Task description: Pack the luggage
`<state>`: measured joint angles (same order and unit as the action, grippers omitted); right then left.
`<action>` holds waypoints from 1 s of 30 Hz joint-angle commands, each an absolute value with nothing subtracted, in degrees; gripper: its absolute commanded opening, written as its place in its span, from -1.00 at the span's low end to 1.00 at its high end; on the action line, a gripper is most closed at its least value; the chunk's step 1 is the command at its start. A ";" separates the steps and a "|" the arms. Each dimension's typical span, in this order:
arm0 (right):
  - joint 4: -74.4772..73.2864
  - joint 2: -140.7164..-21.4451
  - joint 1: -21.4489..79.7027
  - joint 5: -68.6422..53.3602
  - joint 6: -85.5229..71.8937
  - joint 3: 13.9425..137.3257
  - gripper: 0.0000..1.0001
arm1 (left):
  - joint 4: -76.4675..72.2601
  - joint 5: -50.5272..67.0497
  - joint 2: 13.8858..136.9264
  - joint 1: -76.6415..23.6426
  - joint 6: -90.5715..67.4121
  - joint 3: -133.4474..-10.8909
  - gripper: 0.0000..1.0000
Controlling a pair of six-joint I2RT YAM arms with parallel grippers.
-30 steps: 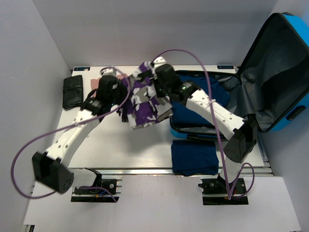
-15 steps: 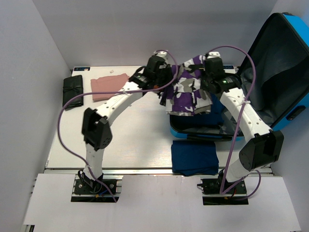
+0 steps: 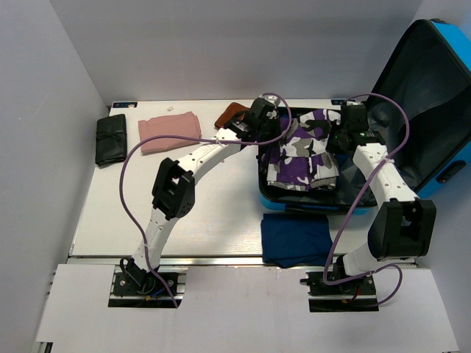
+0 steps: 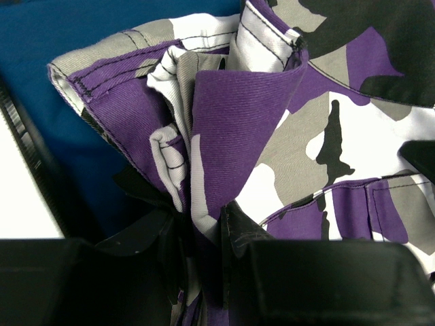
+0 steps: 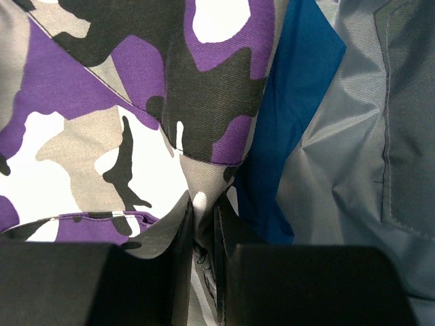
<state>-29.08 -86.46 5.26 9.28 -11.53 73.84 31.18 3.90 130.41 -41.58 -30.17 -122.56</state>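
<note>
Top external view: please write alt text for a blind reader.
Left claw and right claw hold a purple camouflage garment in the open blue luggage. A pink cloth, black pouch and folded blue cloth lie on the table.

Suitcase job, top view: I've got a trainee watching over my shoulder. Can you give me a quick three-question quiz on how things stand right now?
1. True or false: the left claw and the right claw each pinch the camouflage garment.
2. Where does the garment sit? A beside the arm bases; B over the open base of the suitcase; C on the upright lid.
3. Fill in: the folded cloth on the table in front of the suitcase is dark ____.

Key: 1 true; 2 B; 3 blue.
</note>
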 commanded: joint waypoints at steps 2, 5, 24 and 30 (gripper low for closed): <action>-19.34 -84.90 1.67 7.48 -9.76 73.31 -1.00 | 29.27 3.52 132.36 -41.66 -28.92 -128.23 -1.00; -17.58 -85.69 0.88 5.80 -8.88 72.60 -1.00 | 29.27 2.37 133.33 -41.66 -29.01 -128.58 -0.99; -18.90 -88.17 -1.58 5.45 -8.18 76.02 0.58 | 31.11 -5.80 129.91 -40.43 -26.90 -132.36 0.96; -20.38 -85.43 -1.49 3.53 -6.68 79.89 0.79 | 29.97 -8.19 126.13 -41.13 -25.49 -132.54 0.96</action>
